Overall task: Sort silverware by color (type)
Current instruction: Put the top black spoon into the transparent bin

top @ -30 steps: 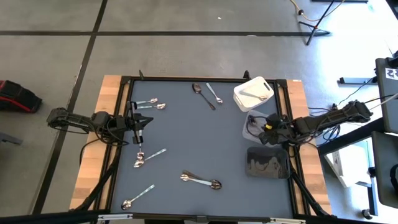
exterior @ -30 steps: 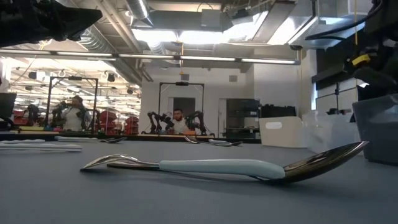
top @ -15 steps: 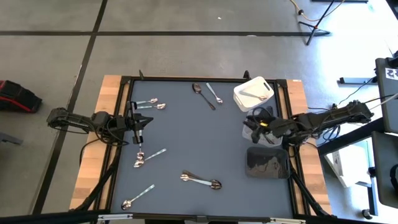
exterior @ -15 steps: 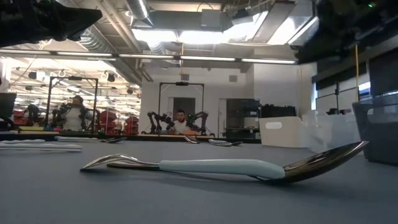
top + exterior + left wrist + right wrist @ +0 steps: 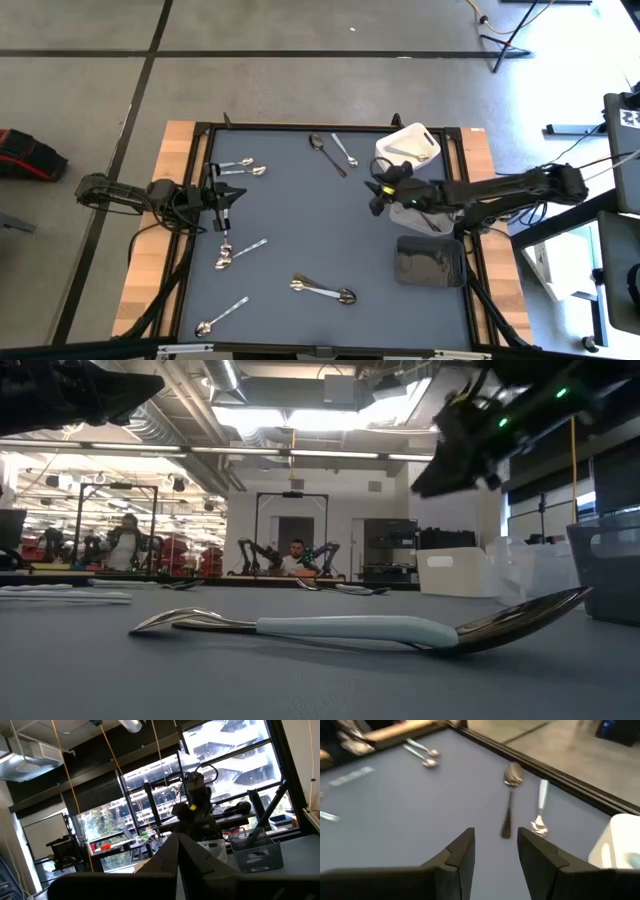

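Small spoons lie scattered on the blue-grey table. Two lie near the far edge: a dark spoon [image 5: 328, 155] [image 5: 509, 805] and a light-handled one [image 5: 345, 150] [image 5: 540, 810]. My right gripper [image 5: 378, 192] [image 5: 495, 845] hovers open above the table, a little nearer than that pair, its fingers pointing toward them and holding nothing. More spoons rest at the far left [image 5: 245, 167], left of centre [image 5: 238, 253], near centre [image 5: 322, 291] [image 5: 350, 628] and by the near edge [image 5: 220, 316]. My left gripper [image 5: 232, 193] [image 5: 178, 857] waits shut over the table's left side.
A white bin [image 5: 408, 150] with a spoon inside stands at the far right. A clear bin [image 5: 425, 218] sits partly under my right arm, and a dark bin [image 5: 430, 260] lies nearer. The table's middle is bare. People sit in the room beyond.
My right gripper has moved from above the clear bin toward the table's left and slightly toward the far edge, out over the open table near the two far spoons. No spoon has moved.
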